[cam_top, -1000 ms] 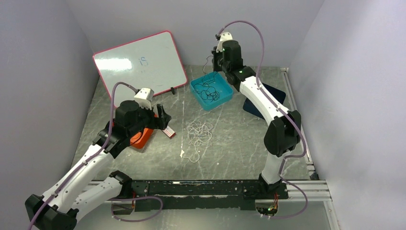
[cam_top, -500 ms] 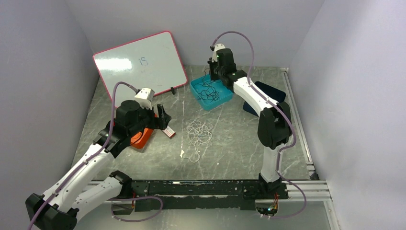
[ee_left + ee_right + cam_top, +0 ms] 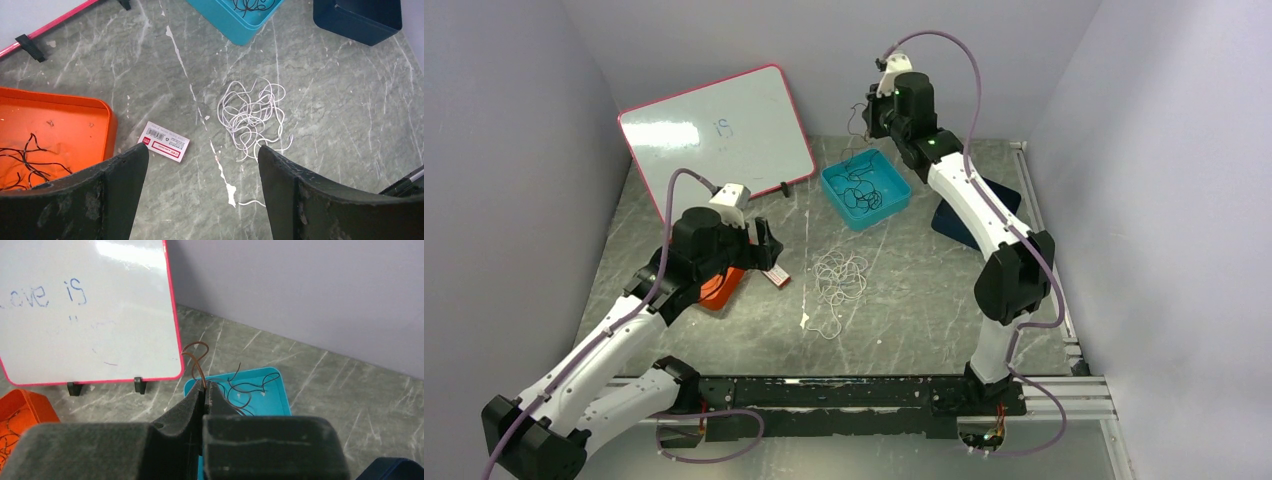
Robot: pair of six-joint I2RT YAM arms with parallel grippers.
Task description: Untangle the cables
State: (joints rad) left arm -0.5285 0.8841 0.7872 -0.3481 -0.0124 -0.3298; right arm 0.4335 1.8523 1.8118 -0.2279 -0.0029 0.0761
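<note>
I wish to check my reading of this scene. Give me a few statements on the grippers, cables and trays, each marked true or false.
1. The right gripper is shut on a brown cable. True.
2. The white cables lie in the teal tray. False: they lie on the table, outside the teal tray.
3. The left gripper is open. True.
4. The orange tray is empty. False: dark cables lie in it.

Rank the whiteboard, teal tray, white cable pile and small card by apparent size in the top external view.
Largest to smallest:
1. whiteboard
2. teal tray
3. white cable pile, loosely spread, somewhat smaller than the tray
4. small card, clearly smallest
</note>
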